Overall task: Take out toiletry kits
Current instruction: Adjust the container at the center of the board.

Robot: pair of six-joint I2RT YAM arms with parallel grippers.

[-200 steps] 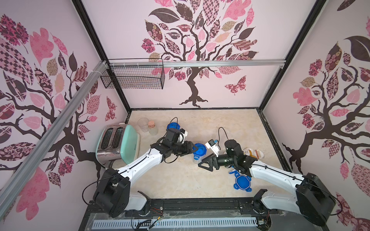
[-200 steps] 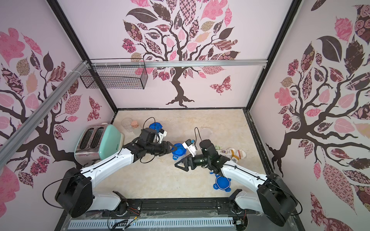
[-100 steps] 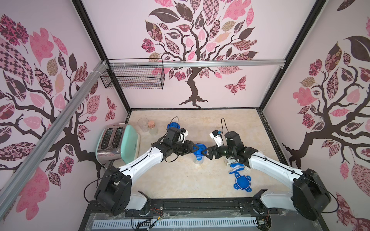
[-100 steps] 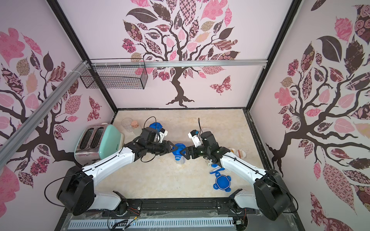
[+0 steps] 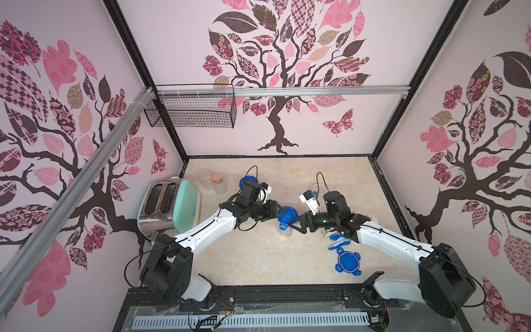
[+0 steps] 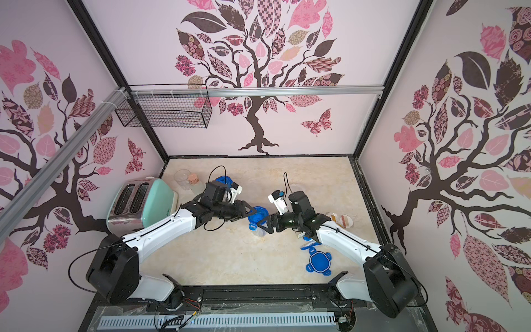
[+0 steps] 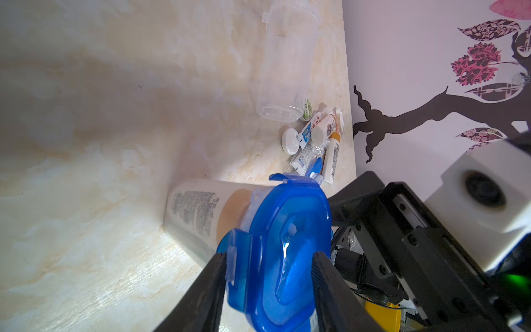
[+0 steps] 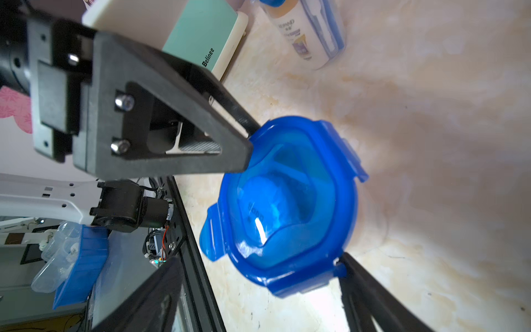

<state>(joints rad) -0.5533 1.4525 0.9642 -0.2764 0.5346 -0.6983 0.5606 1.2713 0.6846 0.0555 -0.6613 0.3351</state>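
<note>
**Table** (image 5: 258, 258): pale marble top. Both arms reach to its middle.

**Toaster** (image 5: 169, 204): mint green, well to the left of the left gripper's wrist, against the wall.

**Canister** (image 5: 284, 231): clear, standing on the table directly under both sets of fingers. A white bottle (image 7: 195, 207) from a kit shows through its wall.

**Rear canister** (image 8: 310, 28): lidded, behind the left gripper's wrist. It holds another bottle and a blue toothbrush.

**Empty canister** (image 7: 284, 63): lidless, well beyond the left fingertips and behind the right gripper's wrist.

**Left gripper** (image 5: 280, 214): its fingers (image 7: 212, 287) are part open at the near edge of the lid (image 8: 287, 201), which is blue and seated on the canister.

**Right gripper** (image 5: 296, 225): released. Its fingers (image 8: 362, 287) straddle the far side of the same lid. One tip touches a lid corner and the other stands clear of it.

**Loose lid** (image 5: 347, 262): blue, flat on the table behind the right fingers, beside that forearm.

**Kit items** (image 7: 313, 143): a loose heap on the table just beside the empty canister's base, well beyond the left fingertips. It contains round white tubs, small toothpaste tubes, a bottle with a yellow cap and a blue toothbrush head.

**Cup** (image 5: 205, 178) and **jar** (image 5: 219, 185): the cup is clear and the jar is cork-stoppered. They stand side by side well behind the left fingers, between the toaster and the rear canister.
</note>
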